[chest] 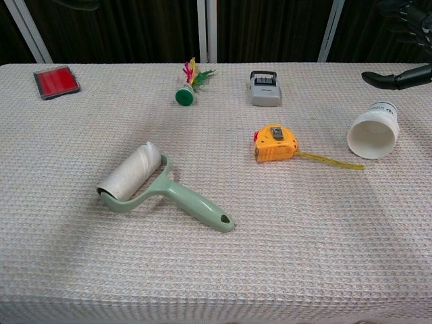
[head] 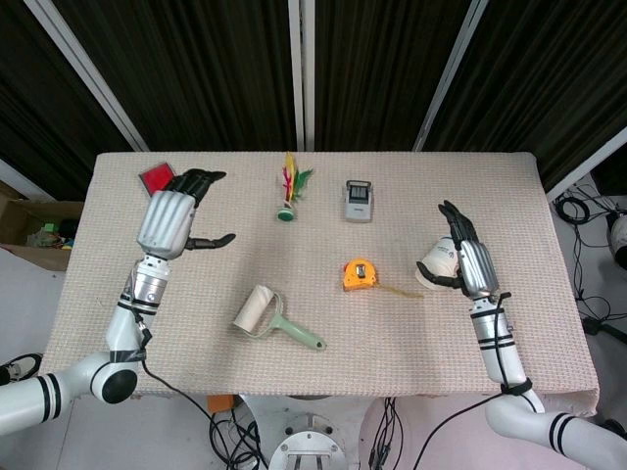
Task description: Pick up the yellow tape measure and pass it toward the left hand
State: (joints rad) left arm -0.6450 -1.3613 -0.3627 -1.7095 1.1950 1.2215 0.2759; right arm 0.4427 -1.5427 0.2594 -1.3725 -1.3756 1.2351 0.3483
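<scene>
The yellow tape measure (head: 360, 273) (chest: 275, 144) lies flat near the middle of the table, with a short length of yellow blade pulled out to its right. My right hand (head: 465, 255) hovers to the right of it, fingers spread and empty, just above a white cup; in the chest view only its dark fingertips (chest: 398, 77) show at the top right. My left hand (head: 176, 220) hangs over the table's left side, fingers apart, holding nothing.
A white cup (head: 438, 262) (chest: 372, 131) lies on its side right of the tape measure. A green lint roller (head: 269, 318) (chest: 145, 177) sits front left. A feather shuttlecock (chest: 187, 84), a grey device (chest: 264, 89) and a red pad (chest: 56, 81) line the back.
</scene>
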